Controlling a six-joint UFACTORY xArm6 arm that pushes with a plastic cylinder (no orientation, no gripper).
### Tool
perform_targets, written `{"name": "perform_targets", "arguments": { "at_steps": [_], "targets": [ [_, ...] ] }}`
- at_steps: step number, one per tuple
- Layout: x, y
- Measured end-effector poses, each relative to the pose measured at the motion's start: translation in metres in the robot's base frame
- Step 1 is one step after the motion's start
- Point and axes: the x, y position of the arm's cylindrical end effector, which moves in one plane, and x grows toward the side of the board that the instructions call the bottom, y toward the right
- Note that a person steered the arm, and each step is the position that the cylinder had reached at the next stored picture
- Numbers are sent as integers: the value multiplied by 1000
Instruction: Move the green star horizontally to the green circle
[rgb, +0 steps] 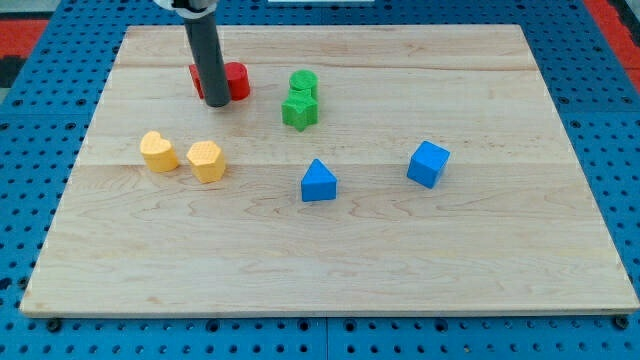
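The green star (299, 110) lies on the wooden board (330, 260) just below the green circle (303, 83), and the two touch or nearly touch. My tip (216, 102) is at the view's upper left, in front of a red block (234, 80) that the rod partly hides. The tip is about 80 px to the left of the green star and apart from it.
A yellow heart (158, 151) and a yellow hexagon (206, 160) sit at the left. A blue triangle (318, 181) is near the middle and a blue cube (428, 163) to its right. Blue pegboard surrounds the board.
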Motion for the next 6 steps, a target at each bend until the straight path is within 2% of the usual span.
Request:
{"name": "perform_targets", "arguments": {
  "at_steps": [1,2,5,6],
  "targets": [
    [4,-10],
    [24,12],
    [33,172],
    [33,181]
  ]
}}
